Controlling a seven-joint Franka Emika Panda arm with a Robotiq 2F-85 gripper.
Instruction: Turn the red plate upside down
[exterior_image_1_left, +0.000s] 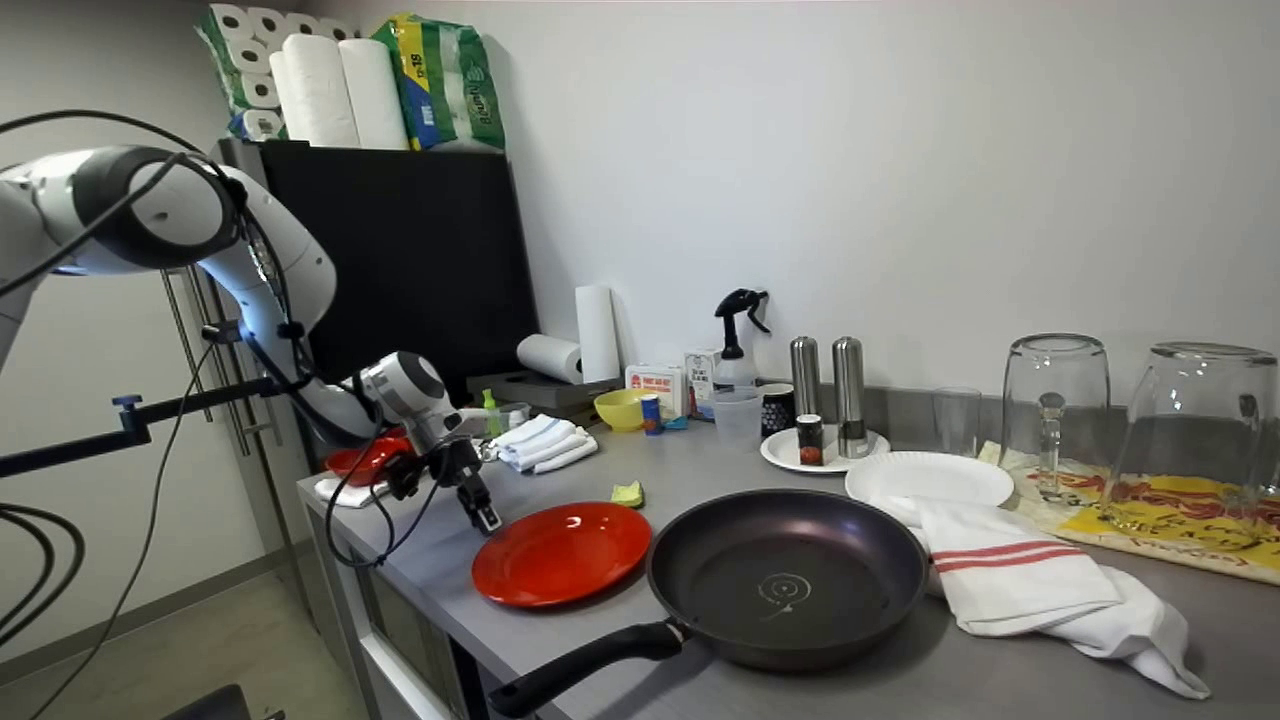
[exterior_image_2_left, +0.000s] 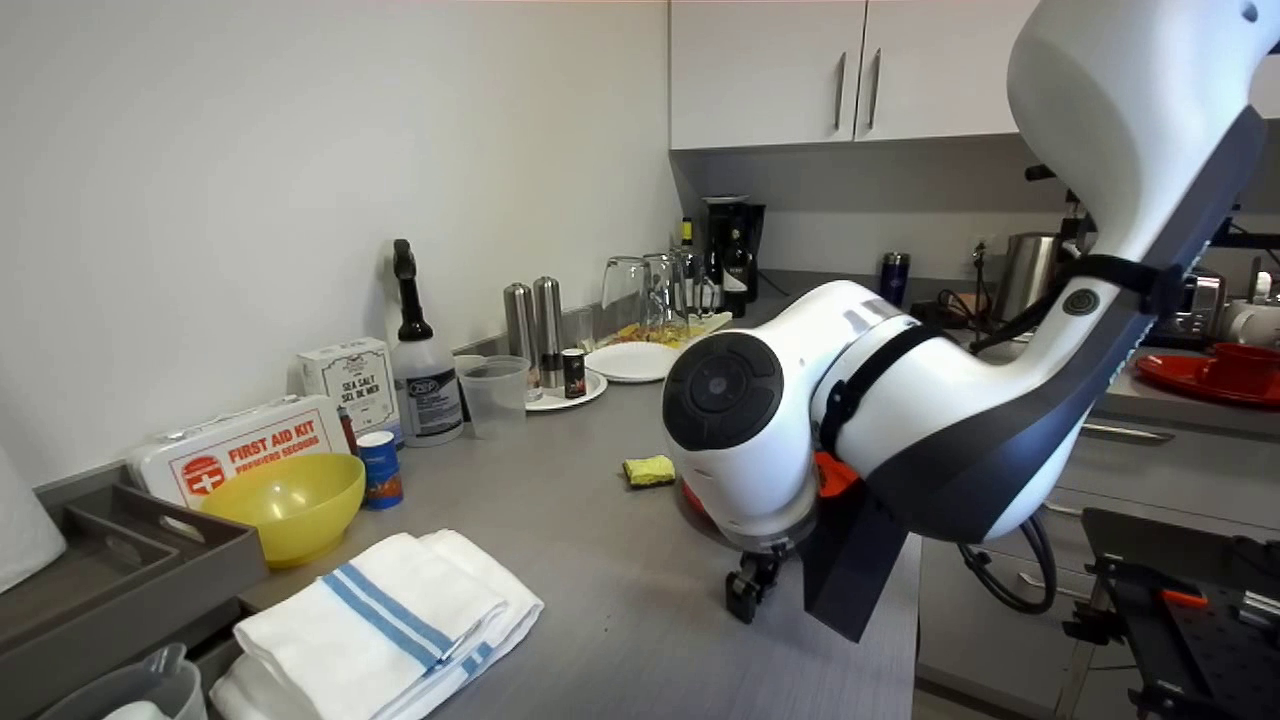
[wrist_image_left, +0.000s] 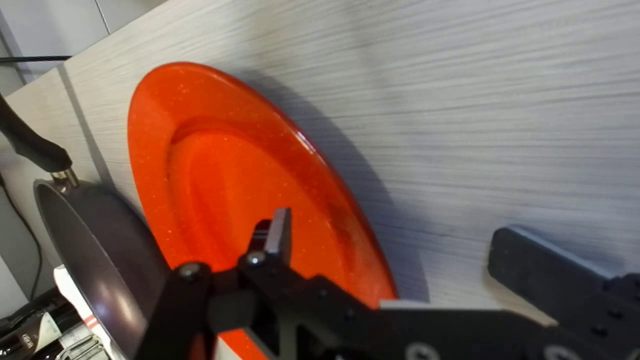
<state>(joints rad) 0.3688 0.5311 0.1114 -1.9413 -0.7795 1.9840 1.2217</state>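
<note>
Black gripper (wrist_image_left: 390, 240), low over the counter (wrist_image_left: 475, 110), its jaws spread wide and holding nothing. In the wrist view one jaw shows against the face of the red plate (wrist_image_left: 240, 190), the other past the plate's rim, over counter; whether either touches the rim cannot be told. The plate lies just beside the jaws, flat on the counter, hollow side up. So the flip looks not yet begun: getting to the rim seems about done, while gripping, lifting, rolling over and setting face down all appear to be left. In an exterior view the arm (exterior_image_2_left: 930, 430) hides most of the plate. Across the plate from the jaws, near its rim, sits a sponge (exterior_image_1_left: 628, 494). Across the plate too is the pan (exterior_image_1_left: 790, 580), so close that contact is hard to judge; it could crowd the flip. Farther from the jaws lie a striped towel (exterior_image_1_left: 1010, 570) and a white plate (exterior_image_1_left: 930, 478).
</note>
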